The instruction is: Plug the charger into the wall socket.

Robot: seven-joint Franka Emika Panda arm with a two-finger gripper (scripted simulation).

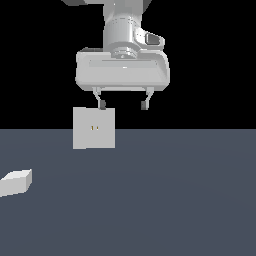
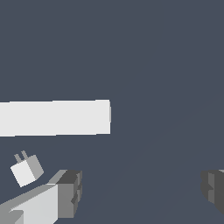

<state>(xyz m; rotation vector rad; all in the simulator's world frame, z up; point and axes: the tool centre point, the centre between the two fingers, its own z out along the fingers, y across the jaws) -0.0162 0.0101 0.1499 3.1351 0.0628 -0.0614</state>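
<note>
Charger (image 1: 16, 182) is a small plain white block, brick-like, lying on the floor at the exterior view's left, nearer the camera than the socket and well apart from it; in the wrist view (image 2: 27, 169) it shows two short grey prongs sticking out of one end, body tilted at an angle. Wall socket (image 1: 94, 128) is a flat pale grey square plate, standing upright on the floor, w/ two tiny yellowish holes near centre; from the wrist view it reads as a long white bar (image 2: 54, 117) seen edge-on. Floor (image 1: 165, 200) is flat, matte dark blue-grey, bare; background above it is plain black. Gripper (image 1: 123, 105) hangs above the floor, just right of the socket's top edge, fingers (image 1: 102, 104) spread wide apart, nothing between them.
</note>
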